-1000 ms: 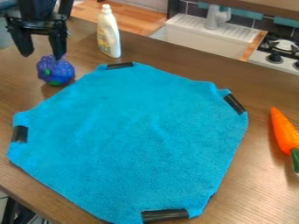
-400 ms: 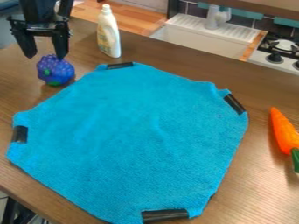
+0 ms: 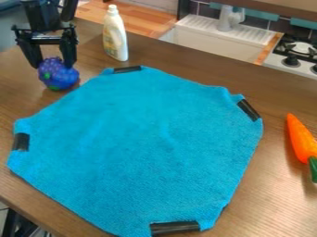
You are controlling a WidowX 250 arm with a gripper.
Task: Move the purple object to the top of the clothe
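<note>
Table [image 3: 278,199]: brown wood surface, carries the whole job.

Cloth [image 3: 136,148]: blue, spread nearly flat. I read the goal as setting the object down on it.

Gripper [image 3: 53,65]: at the upper left, hanging over the purple object. Pincer wide, fingers well apart around the object's upper part; no grip that I can see. My judgement: step in hand is lining up and lowering for the grasp. I should centre first, then go down straight until the pads reach the object's widest part, and only then close. Pinching just the crown could squeeze it out downward.

Bottle [image 3: 115,37]: white, upright behind the cloth. I should carry toward the camera, away from it.

Carrot [image 3: 301,139]: right of the cloth, well out of my path.

Purple object [image 3: 59,74]: knobbly, round, green patches; on the table near the cloth's upper-left edge. May roll if one finger touches early. Lift clear before crossing the edge.

Tape strip [image 3: 127,69]: black, at the cloth's far corner; avoid snagging.
</note>
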